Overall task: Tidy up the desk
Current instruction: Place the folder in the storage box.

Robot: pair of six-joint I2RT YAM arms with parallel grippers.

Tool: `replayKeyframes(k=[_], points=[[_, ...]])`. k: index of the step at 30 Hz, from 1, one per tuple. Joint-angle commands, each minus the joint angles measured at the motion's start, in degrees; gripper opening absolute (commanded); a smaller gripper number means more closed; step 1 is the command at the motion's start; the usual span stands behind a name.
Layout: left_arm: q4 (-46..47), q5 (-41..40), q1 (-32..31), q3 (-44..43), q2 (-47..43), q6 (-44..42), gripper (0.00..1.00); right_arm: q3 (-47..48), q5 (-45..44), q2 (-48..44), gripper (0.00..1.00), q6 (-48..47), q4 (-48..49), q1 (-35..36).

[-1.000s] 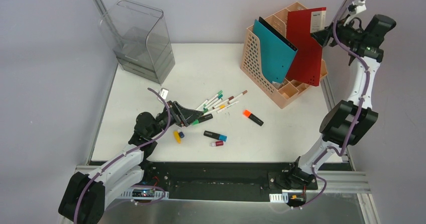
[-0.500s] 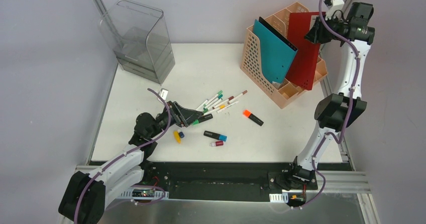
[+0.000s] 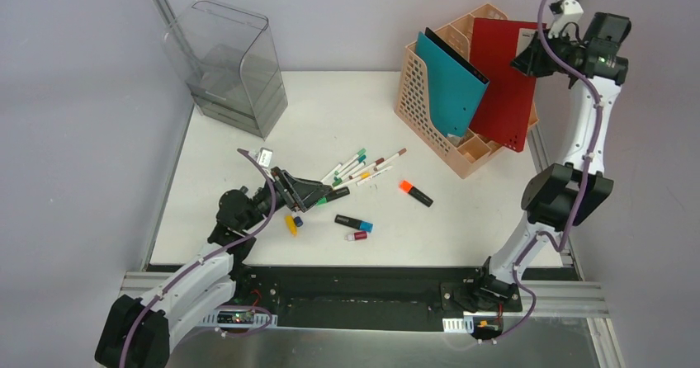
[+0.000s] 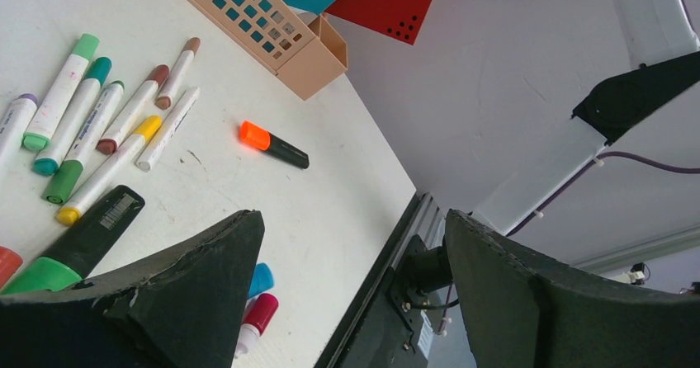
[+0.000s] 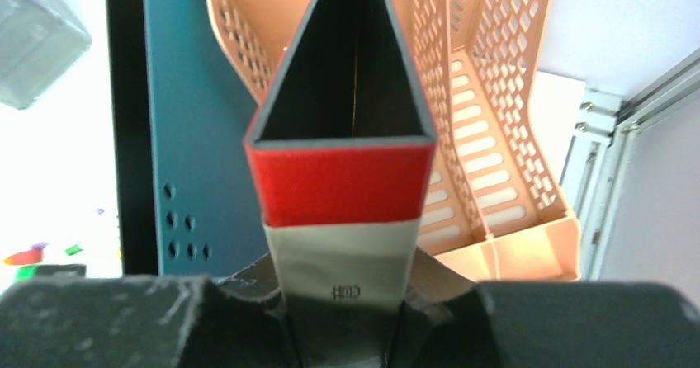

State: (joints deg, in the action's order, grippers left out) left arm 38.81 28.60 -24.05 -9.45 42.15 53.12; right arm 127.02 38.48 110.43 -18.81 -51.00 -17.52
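Note:
The desk [image 3: 347, 112] is a white tabletop. A red folder [image 3: 503, 79] stands tilted in a peach file rack [image 3: 421, 108] at the back right, beside a teal folder [image 3: 450, 83]. My right gripper [image 3: 532, 54] is up at the red folder's top corner. In the right wrist view its jaws press both sides of the red folder [image 5: 342, 182] at the white spine label, so the right gripper [image 5: 342, 302] is shut on it. My left gripper [image 3: 318, 188] hovers high at the left of the desk, open and empty [image 4: 355, 228], above a green-capped black marker [image 4: 78, 244].
Several markers [image 3: 359, 166] lie fanned mid-desk, with an orange highlighter [image 3: 415, 192], a blue-capped pen [image 3: 353, 222], a red-capped one [image 3: 357, 236] and a yellow one [image 3: 290, 224] nearby. A clear grey bin [image 3: 231, 67] stands at the back left. The black rail [image 3: 363, 290] runs along the near edge.
The right gripper's jaws have closed onto the red folder's top, and the right arm has swung about near the rack. The left arm shifted only slightly.

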Motion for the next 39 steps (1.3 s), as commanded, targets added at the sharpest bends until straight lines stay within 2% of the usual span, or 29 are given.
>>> replayKeyframes(k=[1,5,9,16,23,27,35,39], points=[[0.8,-0.3,-0.2,0.1,-0.4,-1.4,0.84,-10.2,16.7,-9.7,0.0,7.6,14.7,-4.8],[1.9,0.1,-0.2,-0.1,0.6,-0.9,0.84,-22.8,20.8,-14.7,0.0,15.7,36.5,-5.4],[1.9,0.1,-0.2,-0.1,0.5,-0.5,0.84,-30.0,21.5,-15.7,0.0,23.4,54.1,-5.4],[1.0,-0.1,-0.2,-0.6,0.2,-0.5,0.84,-31.5,21.0,-11.3,0.0,29.9,69.1,-5.4],[0.9,-0.2,-0.2,-1.2,1.0,-0.5,0.84,-36.0,21.8,-6.3,0.0,42.9,92.5,-5.2],[0.6,-0.2,-0.2,-1.2,0.7,-0.5,0.84,-38.7,21.7,-4.4,0.0,46.0,99.1,-5.2],[0.2,-0.4,-0.2,-1.4,0.9,-0.9,0.84,-42.3,19.5,-2.4,0.0,41.7,100.1,-5.2],[0.5,-0.4,-0.2,-1.6,1.3,-0.8,0.84,-43.2,18.6,-0.8,0.0,42.0,103.9,-5.2]])
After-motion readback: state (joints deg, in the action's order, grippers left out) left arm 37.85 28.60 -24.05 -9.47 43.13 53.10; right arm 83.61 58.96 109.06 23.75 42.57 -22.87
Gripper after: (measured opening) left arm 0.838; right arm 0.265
